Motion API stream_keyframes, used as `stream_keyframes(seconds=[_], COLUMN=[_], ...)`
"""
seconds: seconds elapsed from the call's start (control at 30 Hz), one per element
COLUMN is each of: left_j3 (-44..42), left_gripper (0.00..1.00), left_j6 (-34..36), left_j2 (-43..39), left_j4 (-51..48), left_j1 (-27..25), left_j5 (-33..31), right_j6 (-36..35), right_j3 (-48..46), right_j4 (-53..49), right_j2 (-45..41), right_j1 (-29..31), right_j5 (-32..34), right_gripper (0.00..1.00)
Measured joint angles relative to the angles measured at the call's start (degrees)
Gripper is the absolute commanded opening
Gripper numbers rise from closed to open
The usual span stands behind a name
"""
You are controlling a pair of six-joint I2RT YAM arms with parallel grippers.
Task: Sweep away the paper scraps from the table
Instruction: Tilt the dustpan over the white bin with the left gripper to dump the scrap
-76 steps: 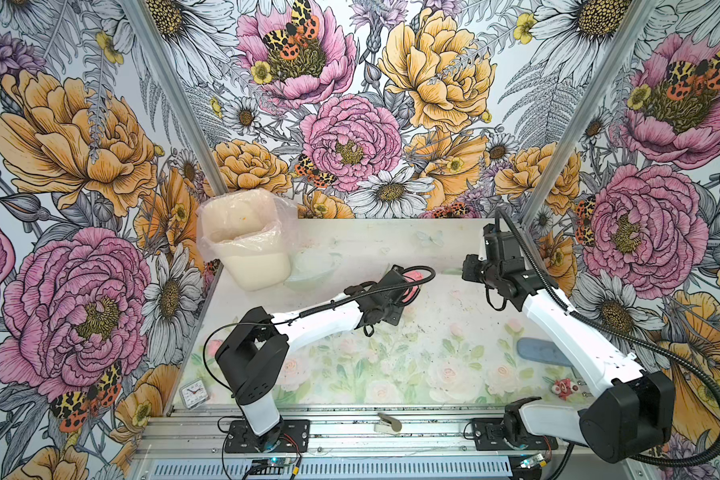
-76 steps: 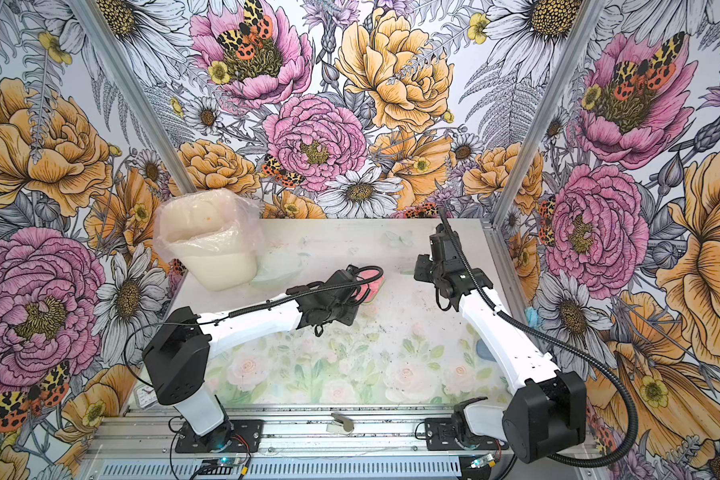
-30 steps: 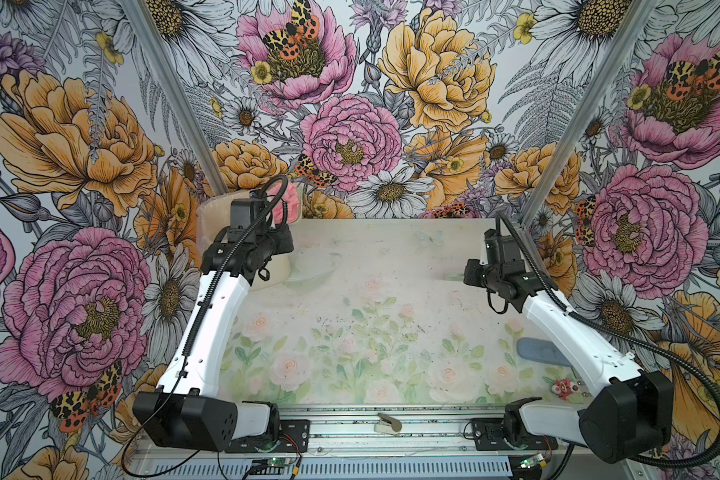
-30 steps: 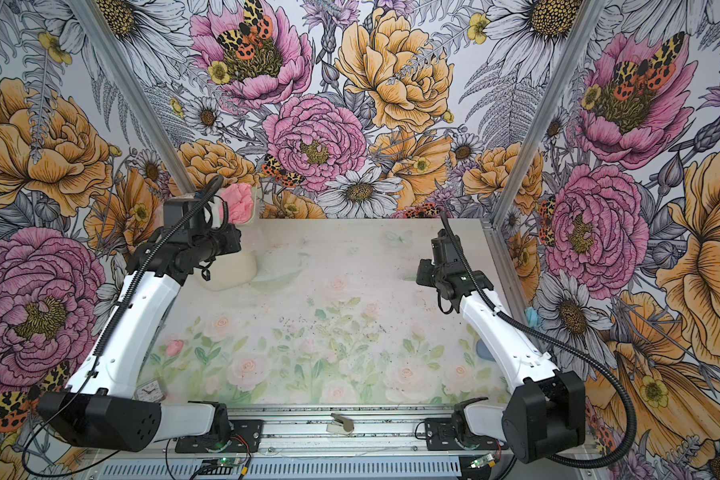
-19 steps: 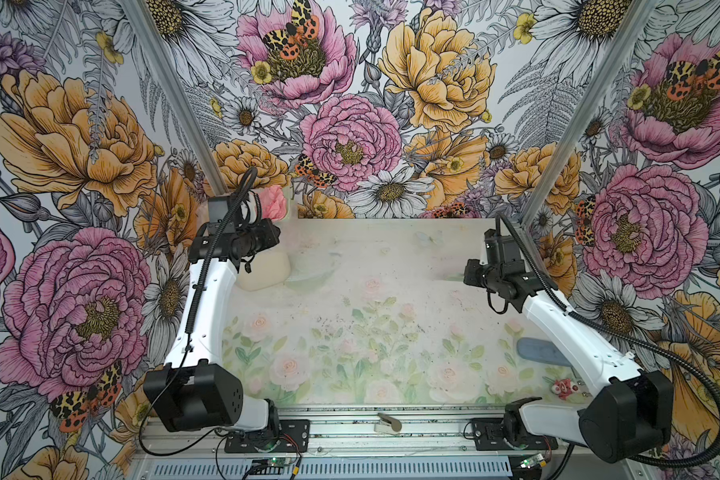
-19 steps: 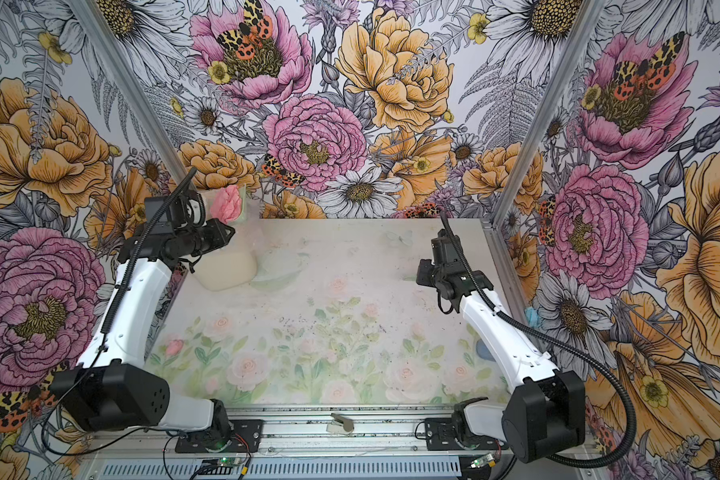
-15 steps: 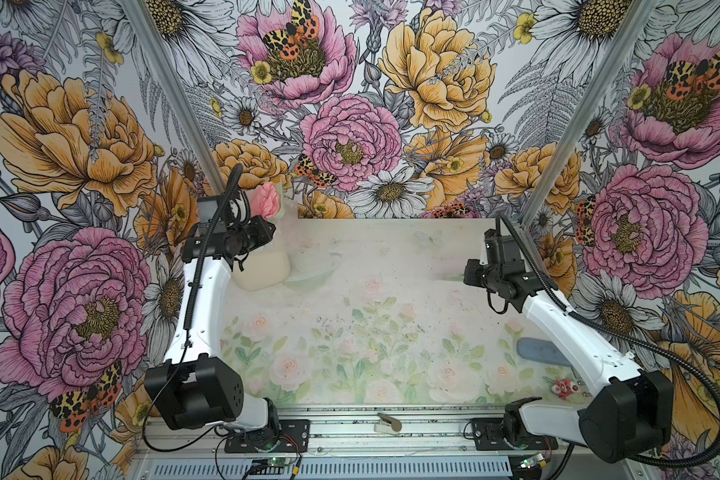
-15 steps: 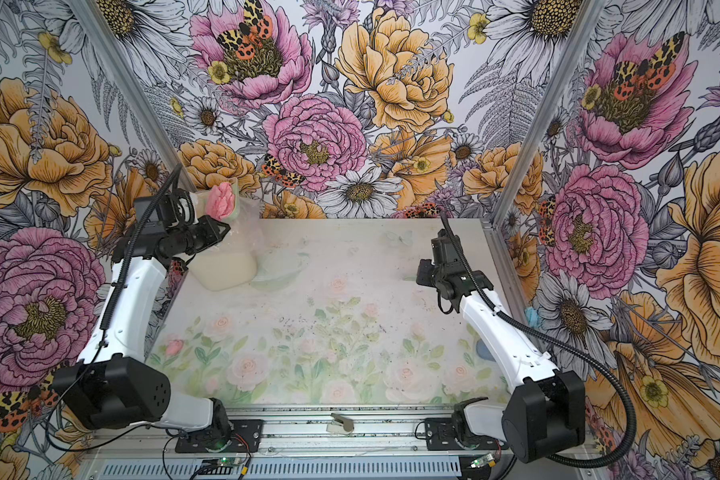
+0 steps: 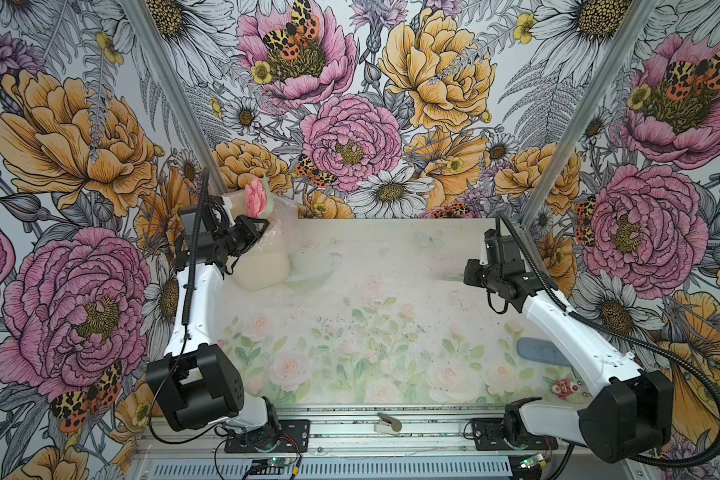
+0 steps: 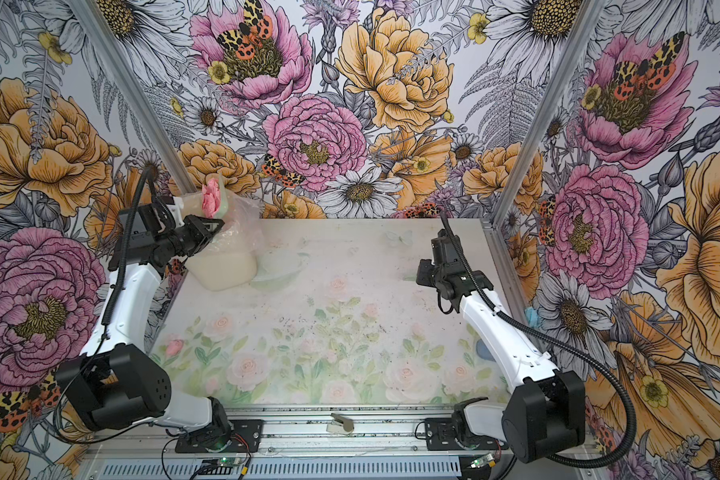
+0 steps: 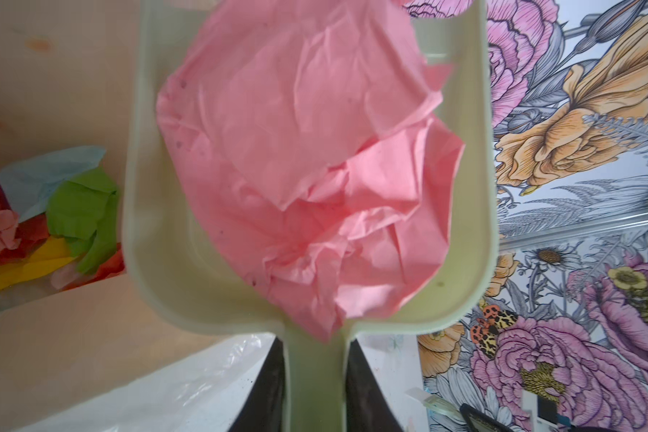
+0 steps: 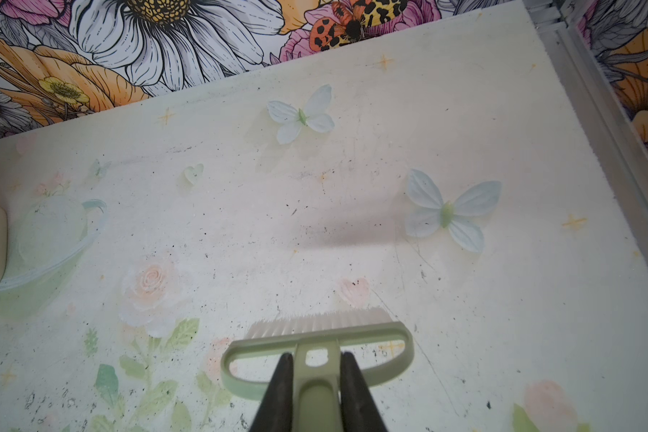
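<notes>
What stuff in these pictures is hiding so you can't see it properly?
Inside the bin: in both top views the left gripper and crinkly liner cover it; in the left wrist view the dustpan blocks most, so only a few paper scraps show.
The blue thing on the table: the right arm hides part in both top views.
The tiny red thing beside it: too small in a top view to name.

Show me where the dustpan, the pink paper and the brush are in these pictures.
dustpan (image 11: 173, 262), left wrist view, bare inner floor beside the paper
pink paper (image 11: 300, 149), left wrist view, middle of the crumpled wad
brush (image 12: 352, 333), right wrist view, green back behind the bristles
</notes>
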Motion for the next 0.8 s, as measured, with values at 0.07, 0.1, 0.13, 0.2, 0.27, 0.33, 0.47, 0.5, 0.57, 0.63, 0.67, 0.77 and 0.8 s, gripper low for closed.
stream_keyframes(seconds=[0.07,0.1,0.13,0.2,0.27,0.33,0.47,0.5,0.57,0.63,0.67,0.77,0.8], left_j3=[-0.96,-1.16,-1.22,-1.33,-2.05,-3.10,-4.28,-4.31,-4.39,-4.76,-5.16,-6.93,-7.52], left_gripper=[0.00,0.00,0.00,0.00,0.00,0.00,0.00,0.00,0.00,0.00,0.00,0.00,0.00], left_j6=[-2.01,-2.56,-3.30,-4.59,-6.45,-8.35,-10.99,-11.37,-12.41,-13.94,-14.88,-18.36,-19.17], left_j2=[0.13,0.15,0.15,0.15,0.09,0.09,0.09,0.09,0.09,0.09,0.09,0.09,0.11], left_j4=[1.73,2.32,2.86,4.70,7.26,9.40,11.54,11.89,12.85,14.78,16.02,20.04,21.20], left_j1=[0.50,0.61,0.76,0.94,1.25,1.70,2.58,2.67,2.73,2.75,2.78,2.82,2.82], left_j5=[1.29,1.73,2.19,3.19,4.50,5.62,6.88,7.10,7.87,8.72,9.20,10.75,11.13], right_j6=[0.00,-0.02,-0.02,-0.02,-0.02,0.00,-0.02,-0.02,-0.02,-0.02,-0.02,-0.02,-0.02], right_j3=[-0.02,-0.02,-0.04,-0.07,-0.07,-0.07,-0.28,-0.39,-0.59,-0.72,-0.79,-0.79,-0.81], right_j4=[0.00,0.00,0.00,0.00,0.00,0.00,0.00,0.00,-0.02,-0.02,-0.04,-0.02,-0.04], right_j2=[0.00,0.00,0.00,0.00,0.00,0.00,0.00,0.00,0.00,0.00,0.00,0.00,0.00], right_j1=[0.00,0.00,0.00,0.00,0.00,0.00,0.00,0.00,0.00,0.00,0.00,0.00,0.00], right_j5=[0.00,0.02,0.00,0.00,0.02,0.02,0.02,0.02,0.02,0.02,0.02,0.02,0.02], right_gripper=[0.00,0.00,0.00,0.00,0.00,0.00,0.00,0.00,0.00,0.00,0.00,0.00,0.00])
